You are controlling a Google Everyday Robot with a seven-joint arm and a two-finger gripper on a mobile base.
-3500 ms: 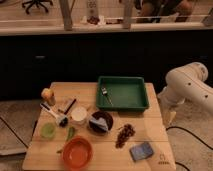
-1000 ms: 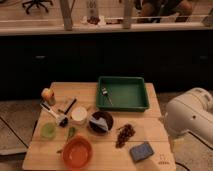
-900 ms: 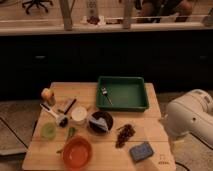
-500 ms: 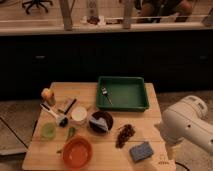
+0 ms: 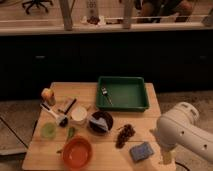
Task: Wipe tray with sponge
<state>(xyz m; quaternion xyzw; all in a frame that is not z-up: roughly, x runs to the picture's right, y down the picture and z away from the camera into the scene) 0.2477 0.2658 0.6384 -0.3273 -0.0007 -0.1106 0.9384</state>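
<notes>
The dark green tray lies at the back right of the wooden table, with a small fork in its left part. The blue-grey sponge lies flat near the table's front right edge, well in front of the tray. My white arm reaches in from the right, over the table's right front corner. My gripper hangs below it, just right of the sponge and apart from it. It holds nothing that I can see.
A dark reddish-brown clump lies between sponge and tray. An orange bowl, a dark bowl, a white cup, a green cup, a brush and an apple crowd the left half.
My arm has come down and to the left, from beside the tray's right side to the table's front right corner next to the sponge. Nothing on the table has moved.
</notes>
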